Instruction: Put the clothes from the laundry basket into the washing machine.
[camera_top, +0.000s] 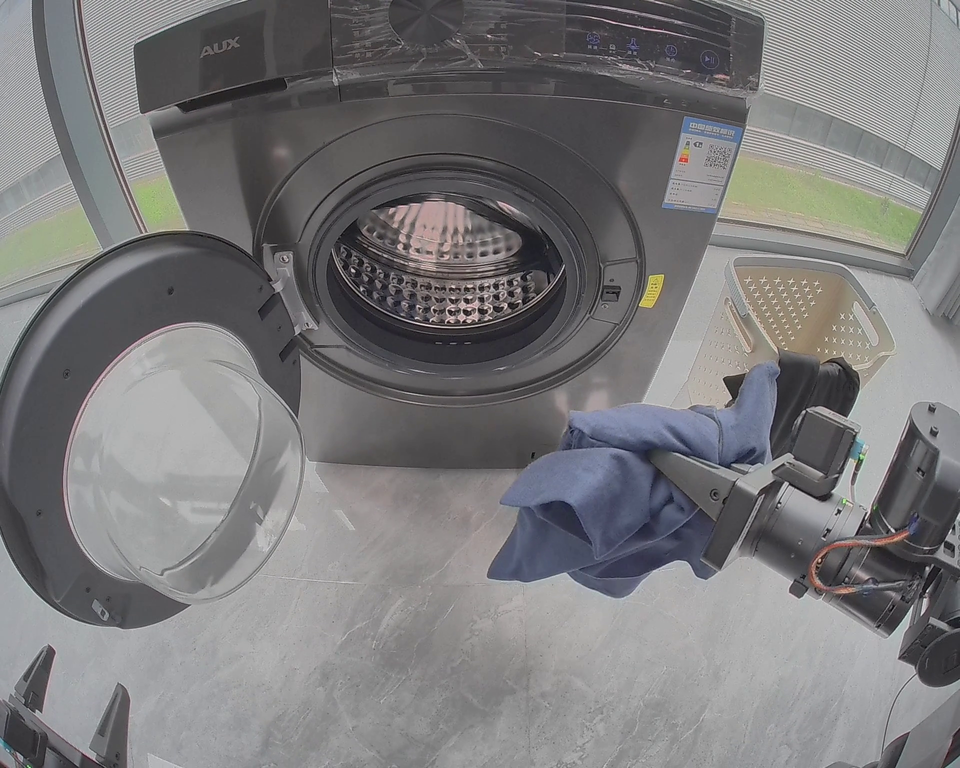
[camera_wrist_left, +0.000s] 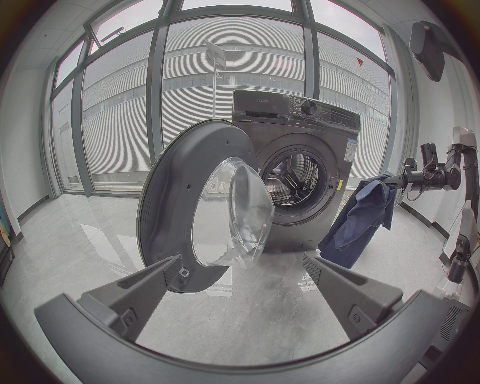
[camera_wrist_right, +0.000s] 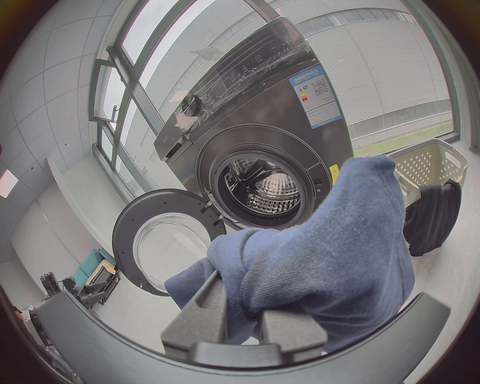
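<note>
While clamped in the right tool (camera_top: 668, 465), the blue garment (camera_top: 600, 500) is held above the floor (camera_top: 400, 620), in front of the washer (camera_top: 450, 130), low and right of its drum (camera_top: 445, 270), near the basket (camera_top: 800, 310). A dark garment (camera_top: 820, 385) is draped over the basket rim. The door (camera_top: 60, 420) is swung wide open to the left. The left tool (camera_wrist_left: 242, 262) is spread wide, near the door.

The drum opening (camera_top: 447, 270) gapes unblocked, its door (camera_top: 150, 440) swung wide left, open floor (camera_top: 400, 600) in front.
</note>
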